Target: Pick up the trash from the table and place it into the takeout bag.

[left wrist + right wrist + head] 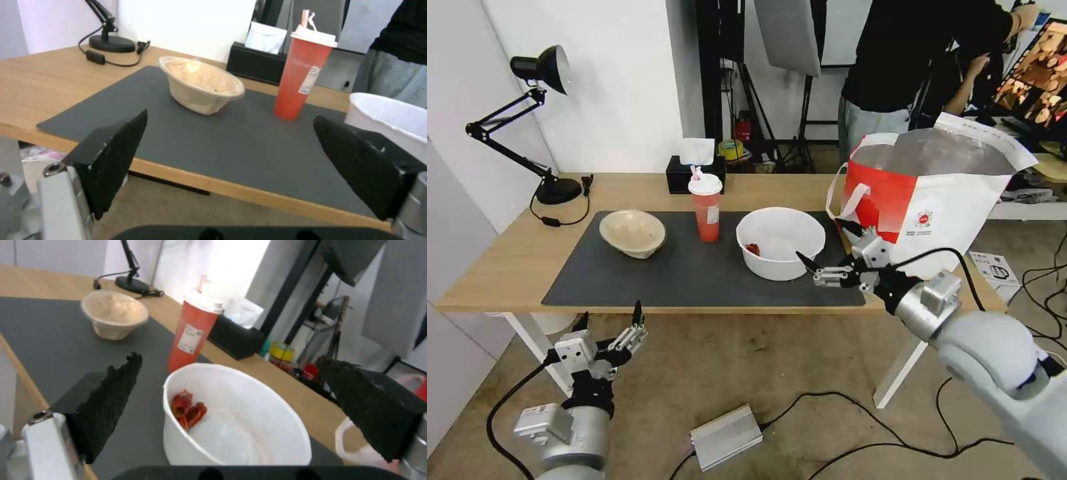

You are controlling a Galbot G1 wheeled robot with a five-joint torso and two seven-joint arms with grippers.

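Note:
On the table (507, 260), the dark mat carries three pieces of trash: a shallow beige bowl (632, 232), a red drink cup (707, 207) with a white lid, and a large white bowl (780, 241) with red residue. The white and red takeout bag (934, 200) stands open at the table's right end. My right gripper (818, 238) is open just right of the white bowl (236, 426), near its rim. In front of the table's front edge, my left gripper (610, 313) is open and faces the beige bowl (202, 85) and the cup (300, 76).
A black tissue box (694, 175) sits behind the cup, and a black desk lamp (540, 120) stands at the back left. A person stands behind the bag. A silver box (726, 437) and cables lie on the floor.

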